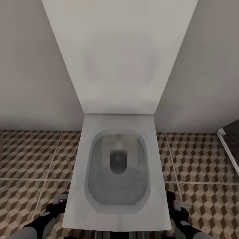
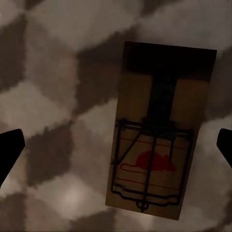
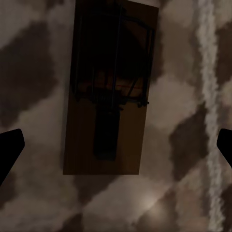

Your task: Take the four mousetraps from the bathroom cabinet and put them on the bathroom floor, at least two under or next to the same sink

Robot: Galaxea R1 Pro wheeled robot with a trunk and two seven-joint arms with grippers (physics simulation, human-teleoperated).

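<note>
Left gripper (image 2: 116, 147): jaws spread wide, empty, above a mousetrap (image 2: 157, 130) on the bathroom floor (image 2: 53, 87).
Right gripper (image 3: 116, 147): jaws wide, empty, over second mousetrap (image 3: 111, 92).
Head view: white toilet (image 1: 118, 166).

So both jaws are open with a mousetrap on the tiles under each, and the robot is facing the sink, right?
Not the sink. The head view shows a white toilet with its lid up straight ahead. The rest holds: each wrist view shows open jaws above a mousetrap lying on the bathroom floor, the left mousetrap and the right mousetrap.
</note>
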